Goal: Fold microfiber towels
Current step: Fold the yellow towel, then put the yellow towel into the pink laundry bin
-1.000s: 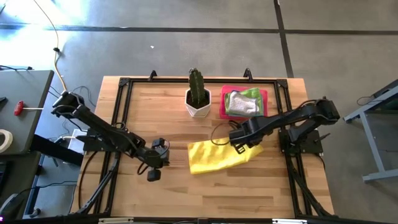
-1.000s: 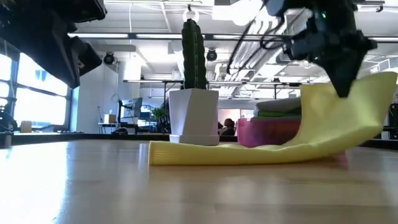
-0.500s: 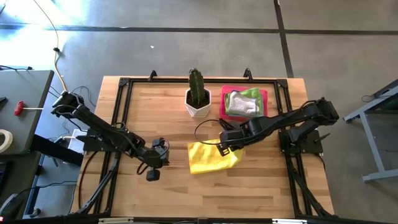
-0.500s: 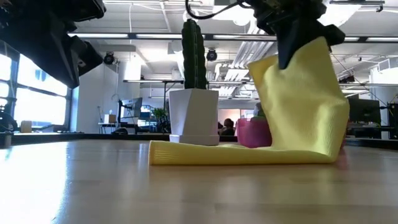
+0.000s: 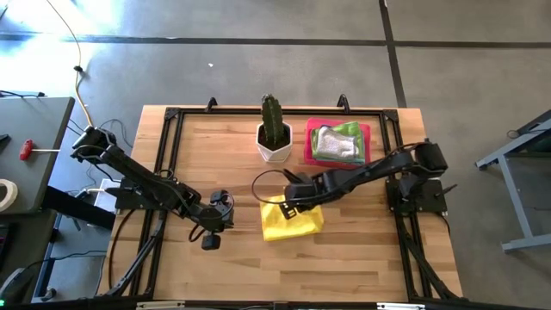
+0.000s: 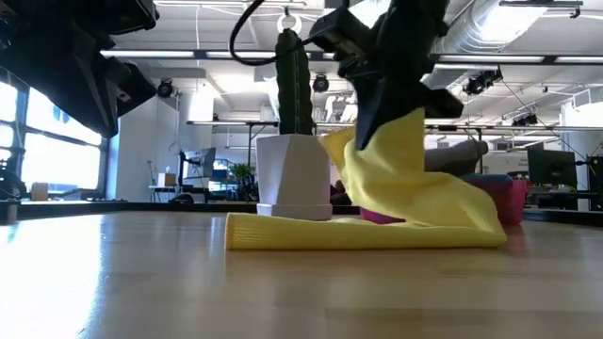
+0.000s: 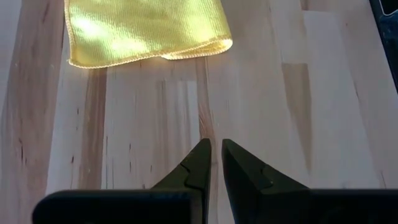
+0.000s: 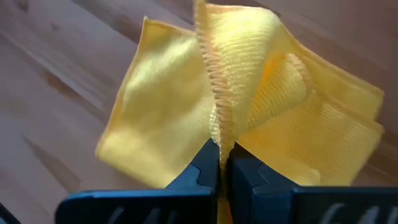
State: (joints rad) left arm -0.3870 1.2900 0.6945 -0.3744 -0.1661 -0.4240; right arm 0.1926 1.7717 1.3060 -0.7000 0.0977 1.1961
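Legible text, labels, brands, numbers, signs: none found in any view

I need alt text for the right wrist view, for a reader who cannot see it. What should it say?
The right gripper is shut on a raised edge of the yellow towel, pinched between its two dark fingers. The rest of the towel lies in loose folds on the wooden table.
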